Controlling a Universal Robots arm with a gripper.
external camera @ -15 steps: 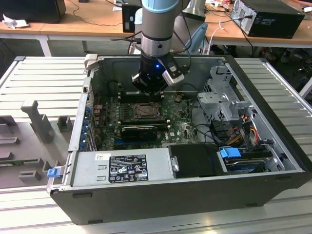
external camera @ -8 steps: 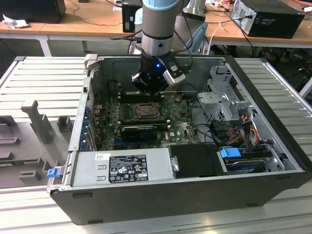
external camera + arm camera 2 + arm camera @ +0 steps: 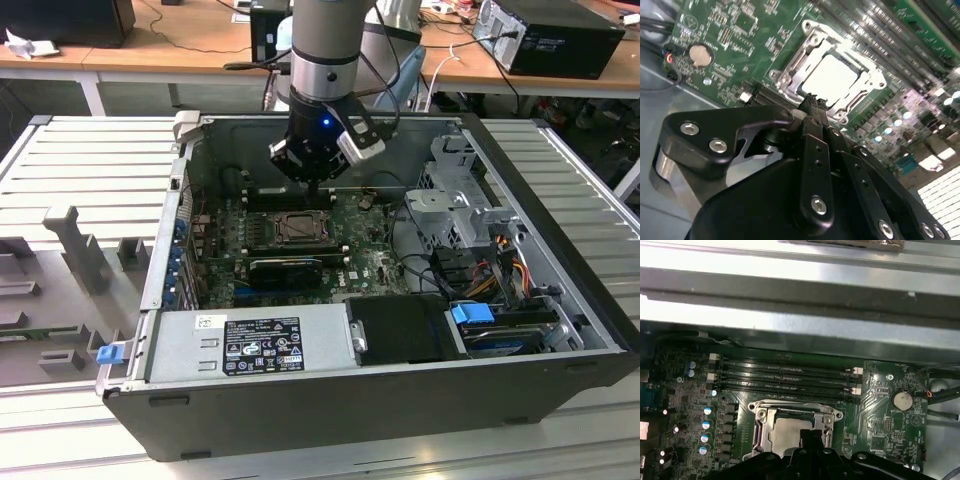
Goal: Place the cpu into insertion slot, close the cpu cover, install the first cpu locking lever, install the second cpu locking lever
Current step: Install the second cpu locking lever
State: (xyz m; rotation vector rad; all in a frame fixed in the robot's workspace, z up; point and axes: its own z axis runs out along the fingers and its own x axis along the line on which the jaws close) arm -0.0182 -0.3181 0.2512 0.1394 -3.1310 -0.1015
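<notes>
While the arm hangs over the open computer case in the exterior view, the claw stands just above the motherboard, at the socket. The cpu lies flat in the socket, its pale metal top showing through the square opening of the cpu cover, which lies closed around it. In both wrist views the cpu sits directly beyond the claw's tip, near but apart from it. In the first wrist view the cpu lies between the claw and the memory slots. The claw is clenched: its fingers meet at a narrow tip with no gap, and nothing is gripped between them. Whether the tip touches the cover's edge cannot be told.
</notes>
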